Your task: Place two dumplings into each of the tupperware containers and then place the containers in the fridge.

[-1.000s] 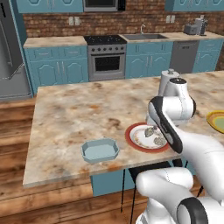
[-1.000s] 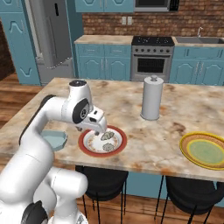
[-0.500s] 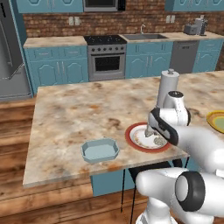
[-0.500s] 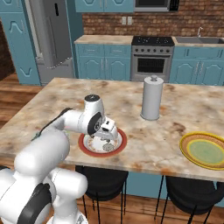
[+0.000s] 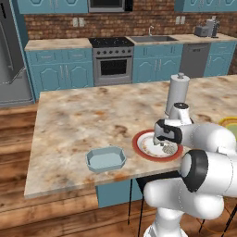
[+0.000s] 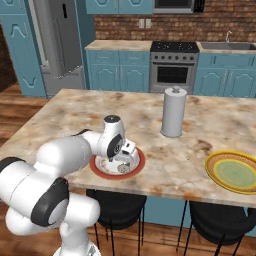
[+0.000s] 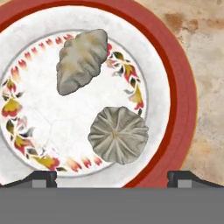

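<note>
red rim, white middle: that is the round plate (image 7: 175,83) we look down on. our tool (image 7: 112,177) hangs right above it with its two tips spread wide, and it holds nothing. two dumplings lie on the plate. the long dumpling (image 7: 82,60) sits farther from the tips. the round dumpling (image 7: 119,134) with folds sits closer, between the two tips but not touching them. the two dumplings lie near each other and do not touch.

from the left side we see the plate (image 5: 142,150) on the marble surface (image 5: 83,120), close to its front edge. the pale blue container (image 5: 106,159) sits on the same surface, off to the left of the plate, and it has nothing in it. the tall grey roll holder (image 5: 178,95) stands behind the plate.

from the right side we see the tool (image 6: 125,152) low over the plate (image 6: 135,167). the yellow plate (image 6: 235,171) lies well apart on the right. the grey fridge (image 6: 60,42) stands far back on the left, with its doors shut.
</note>
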Available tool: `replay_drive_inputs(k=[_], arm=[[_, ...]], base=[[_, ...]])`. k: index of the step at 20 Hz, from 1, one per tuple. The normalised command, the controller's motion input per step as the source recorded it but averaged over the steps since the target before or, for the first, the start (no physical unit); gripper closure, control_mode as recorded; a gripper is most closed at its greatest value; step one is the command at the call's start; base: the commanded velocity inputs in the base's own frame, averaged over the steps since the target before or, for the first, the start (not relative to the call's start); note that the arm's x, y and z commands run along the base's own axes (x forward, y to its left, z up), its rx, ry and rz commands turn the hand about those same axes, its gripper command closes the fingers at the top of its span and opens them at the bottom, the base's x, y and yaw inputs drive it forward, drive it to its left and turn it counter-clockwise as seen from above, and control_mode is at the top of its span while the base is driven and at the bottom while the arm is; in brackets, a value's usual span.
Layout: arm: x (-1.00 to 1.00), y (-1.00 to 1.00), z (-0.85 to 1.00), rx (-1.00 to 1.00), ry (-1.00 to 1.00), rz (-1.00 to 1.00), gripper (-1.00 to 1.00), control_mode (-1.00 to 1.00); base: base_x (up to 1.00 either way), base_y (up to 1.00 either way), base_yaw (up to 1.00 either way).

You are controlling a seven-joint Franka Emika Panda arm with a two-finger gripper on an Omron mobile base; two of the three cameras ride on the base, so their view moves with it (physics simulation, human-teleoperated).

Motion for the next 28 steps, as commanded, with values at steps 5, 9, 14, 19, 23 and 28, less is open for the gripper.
replay_drive_inputs(k=[5,9,14,19,23,28], arm=[[0.17,-0.05,-0.36,0.0,0.01,0.0,-1.0,-1.0],[0.06,-0.02,-0.2,0.0,0.05,0.0,-1.0,-1.0],[0.0,-0.03,-0.18,0.0,0.02,0.0,-1.0,-1.0],[0.11,-0.17,-0.18,0.0,0.0,0.0,-1.0,-1.0],[0.19,-0.14,-0.18,0.0,0.0,0.0,-1.0,-1.0],[0.06,-0.01,-0.14,0.0,0.04,0.0,1.0,-1.0]], base=[[0.0,0.0,0.0],[0.0,0.0,0.0],[0.0,0.0,0.0],[0.0,0.0,0.0],[0.0,0.0,0.0],[0.0,0.0,0.0]])
